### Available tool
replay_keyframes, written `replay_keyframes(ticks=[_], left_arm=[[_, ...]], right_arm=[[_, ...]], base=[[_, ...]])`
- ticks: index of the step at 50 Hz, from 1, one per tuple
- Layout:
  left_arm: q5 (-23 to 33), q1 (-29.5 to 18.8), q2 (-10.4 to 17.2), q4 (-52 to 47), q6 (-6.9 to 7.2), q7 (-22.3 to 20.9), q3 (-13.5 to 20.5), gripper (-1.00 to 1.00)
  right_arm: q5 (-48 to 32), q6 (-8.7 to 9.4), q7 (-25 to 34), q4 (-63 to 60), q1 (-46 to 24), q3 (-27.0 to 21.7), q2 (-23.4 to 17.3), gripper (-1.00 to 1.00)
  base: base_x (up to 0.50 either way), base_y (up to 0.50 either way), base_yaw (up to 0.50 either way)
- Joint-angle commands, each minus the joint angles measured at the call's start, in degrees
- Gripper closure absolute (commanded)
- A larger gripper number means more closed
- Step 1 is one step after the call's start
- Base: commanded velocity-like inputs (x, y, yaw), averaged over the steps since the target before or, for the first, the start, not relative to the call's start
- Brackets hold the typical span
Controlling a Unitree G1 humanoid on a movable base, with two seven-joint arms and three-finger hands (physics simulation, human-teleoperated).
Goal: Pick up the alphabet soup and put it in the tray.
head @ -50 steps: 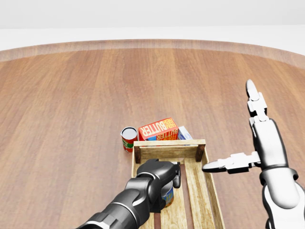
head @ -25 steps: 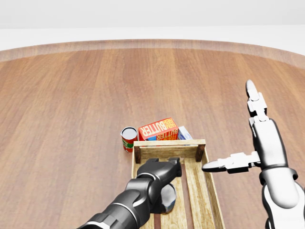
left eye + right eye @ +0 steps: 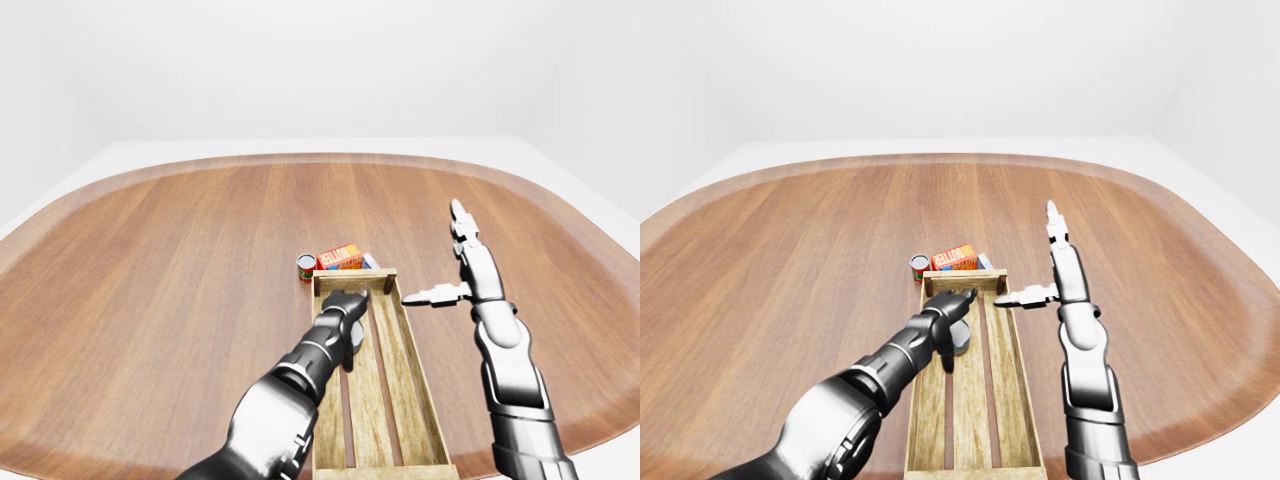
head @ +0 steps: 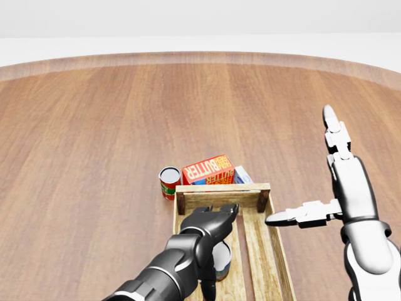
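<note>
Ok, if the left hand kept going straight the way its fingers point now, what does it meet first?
Most likely the wooden slatted tray's end wall at the top of the head view. The dark left hand points along the tray, open, above the blue-labelled can. Past that wall lies the orange butter box. Height over the wall is unclear.

A small red-labelled can (image 4: 169, 181) is standing upright beside an orange butter box (image 4: 208, 170), with a pale blue carton (image 4: 242, 175) lying just right of it, all resting on the wooden table (image 4: 94, 144)
</note>
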Motion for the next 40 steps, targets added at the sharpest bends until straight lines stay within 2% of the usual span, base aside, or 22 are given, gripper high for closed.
replay_keyframes(ticks=[1,14,19,33,40], left_arm=[[-2.02,0.43,-0.22,-1.21,0.0,-1.17,0.15,-1.0],[-4.93,-1.69,0.49,-1.94,0.0,-1.38,0.85,-1.0],[-6.23,-2.55,1.15,-2.5,-0.47,-1.54,0.85,-1.0],[-9.6,-2.82,4.74,-4.9,-1.76,-1.83,0.83,-1.0],[-13.46,-2.76,6.66,-8.74,-1.74,-2.32,1.52,-1.0]], right_arm=[[-0.29,0.0,-0.17,0.0,-0.05,0.25,0.11,-0.99],[-0.66,0.0,0.0,-0.61,-0.69,0.67,0.17,-0.99],[-0.75,0.0,-0.04,-0.55,-0.75,0.77,0.23,-0.98],[-1.12,0.0,-0.02,-0.57,-0.97,1.04,0.3,-0.99],[-1.35,0.0,-0.03,-0.49,-1.08,1.24,0.38,-0.99]], base=[[0.0,0.0,0.0],[0.0,0.0,0.0],[0.0,0.0,0.0],[0.0,0.0,0.0],[0.0,0.0,0.0]])
